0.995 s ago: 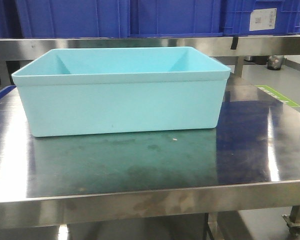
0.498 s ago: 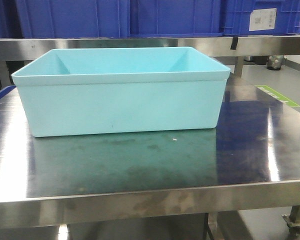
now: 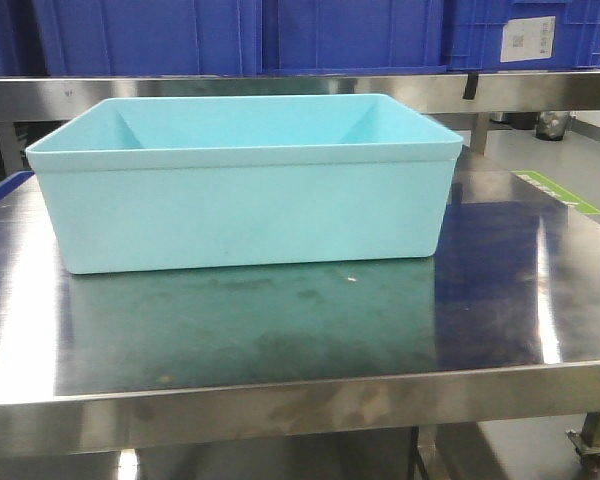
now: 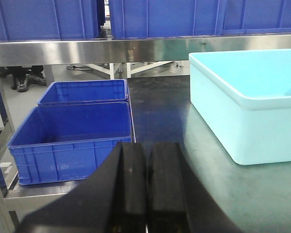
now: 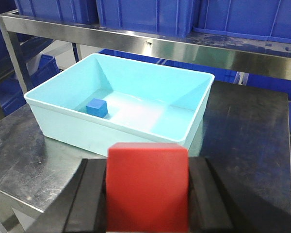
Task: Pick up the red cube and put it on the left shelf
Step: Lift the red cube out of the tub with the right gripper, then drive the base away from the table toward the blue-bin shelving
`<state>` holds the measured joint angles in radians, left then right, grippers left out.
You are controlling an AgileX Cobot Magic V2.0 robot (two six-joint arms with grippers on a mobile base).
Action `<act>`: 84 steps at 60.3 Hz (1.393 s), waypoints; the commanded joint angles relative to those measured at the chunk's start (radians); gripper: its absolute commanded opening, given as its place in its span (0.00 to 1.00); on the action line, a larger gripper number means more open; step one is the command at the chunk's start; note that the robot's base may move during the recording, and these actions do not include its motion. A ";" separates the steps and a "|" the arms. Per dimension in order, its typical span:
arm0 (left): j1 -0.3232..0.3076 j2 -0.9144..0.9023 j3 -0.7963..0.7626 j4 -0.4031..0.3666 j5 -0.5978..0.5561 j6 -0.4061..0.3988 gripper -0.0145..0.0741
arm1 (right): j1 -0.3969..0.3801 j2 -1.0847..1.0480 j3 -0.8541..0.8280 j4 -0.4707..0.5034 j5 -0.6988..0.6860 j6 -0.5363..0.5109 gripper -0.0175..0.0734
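Counts:
- red cube [image 5: 147, 187]: 1
- blue cube [image 5: 97, 108]: 1
- turquoise tub [image 3: 240, 215]: 1
- steel surface [image 3: 280, 340]: 1
- left shelf [image 3: 280, 88]: 1
- blue crates on its far top rail: 4 in the front view, namely leftmost crate, left crate [image 3: 145, 35], middle crate [image 3: 350, 35], right crate [image 3: 525, 30]
- open blue crates lower left: 2, namely near crate [image 4: 72, 141], far crate [image 4: 85, 91]
- pincers: 2, namely left pincer [image 4: 146, 184], right pincer [image 5: 148, 194]

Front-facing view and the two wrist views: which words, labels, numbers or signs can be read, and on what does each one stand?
White label on the blue crate, upper right of the front view: a square code and print, too small to read.
Green strip beyond the steel table: white marks, too blurred to read.
Wrist views: no text.
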<state>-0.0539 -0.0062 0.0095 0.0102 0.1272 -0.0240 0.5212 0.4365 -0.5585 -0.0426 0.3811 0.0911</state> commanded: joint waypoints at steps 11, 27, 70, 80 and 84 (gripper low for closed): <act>-0.004 -0.015 0.023 -0.004 -0.088 -0.001 0.28 | -0.003 0.004 -0.027 -0.012 -0.090 -0.008 0.34; -0.004 -0.015 0.023 -0.004 -0.088 -0.001 0.28 | -0.003 0.004 -0.027 -0.012 -0.088 -0.008 0.34; -0.004 -0.015 0.023 -0.004 -0.088 -0.001 0.28 | -0.003 0.004 -0.027 -0.012 -0.088 -0.008 0.34; -0.004 -0.015 0.023 -0.004 -0.088 -0.001 0.28 | -0.003 0.004 -0.027 -0.012 -0.088 -0.008 0.34; -0.004 -0.015 0.023 -0.004 -0.088 -0.001 0.28 | -0.003 0.004 -0.027 -0.012 -0.088 -0.008 0.34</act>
<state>-0.0539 -0.0062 0.0095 0.0102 0.1272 -0.0240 0.5212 0.4344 -0.5585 -0.0432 0.3811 0.0911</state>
